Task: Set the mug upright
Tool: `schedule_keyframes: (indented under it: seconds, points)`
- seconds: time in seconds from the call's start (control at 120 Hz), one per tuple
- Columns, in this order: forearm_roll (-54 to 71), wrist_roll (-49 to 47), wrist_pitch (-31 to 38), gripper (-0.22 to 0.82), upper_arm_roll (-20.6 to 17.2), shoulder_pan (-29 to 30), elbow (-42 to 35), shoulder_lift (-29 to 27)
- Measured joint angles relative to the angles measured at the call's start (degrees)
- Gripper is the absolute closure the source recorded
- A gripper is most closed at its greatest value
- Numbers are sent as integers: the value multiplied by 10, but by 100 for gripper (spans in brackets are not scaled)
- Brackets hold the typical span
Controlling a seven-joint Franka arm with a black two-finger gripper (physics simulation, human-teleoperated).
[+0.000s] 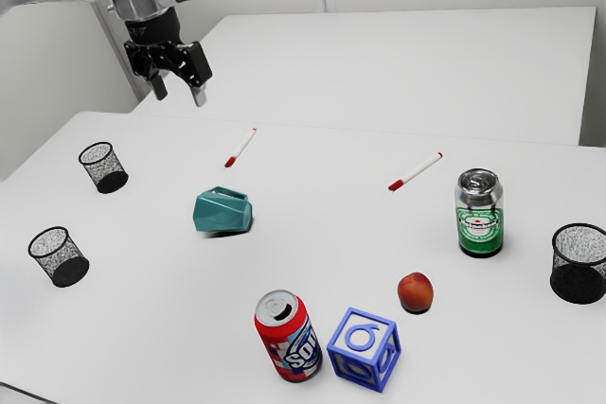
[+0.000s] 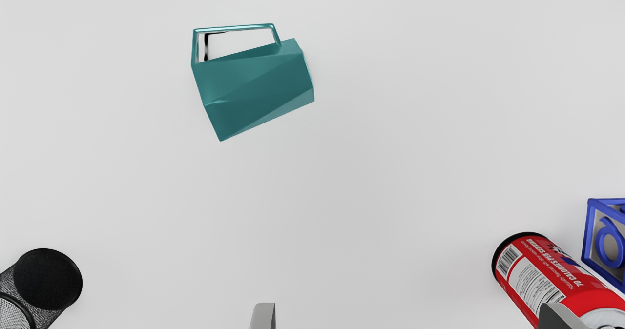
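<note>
The black gripper point(image 1: 180, 98) hangs high above the table's far left part in the exterior view, well away from the mug. A teal faceted mug point(image 1: 222, 211) lies on its side on the white table point(image 1: 312, 253). In the wrist view the mug point(image 2: 256, 87) has its handle loop at one side, and its opening cannot be made out. My gripper point(image 2: 403, 317) stands open, its two fingertips wide apart with nothing held between them.
Mesh cups point(image 1: 104, 167) point(image 1: 59, 256) point(image 1: 579, 264) stand at both sides. Two markers point(image 1: 240, 148) point(image 1: 416, 171) lie behind. A red can point(image 1: 289, 337), blue block point(image 1: 365, 349), reddish fruit point(image 1: 416, 292) and green can point(image 1: 479, 214) stand nearer or to the exterior view's right.
</note>
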State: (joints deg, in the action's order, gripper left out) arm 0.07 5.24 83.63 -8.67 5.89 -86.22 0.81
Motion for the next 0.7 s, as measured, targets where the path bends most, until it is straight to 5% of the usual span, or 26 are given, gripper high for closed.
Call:
schedule_keyframes:
  seconds: [0.342, 0.7]
  points:
    - [-1, -1, -1, 2, 4, 1, 23, 21]
    - [-28, 12, -7, 2, 6, 84, 50, 61]
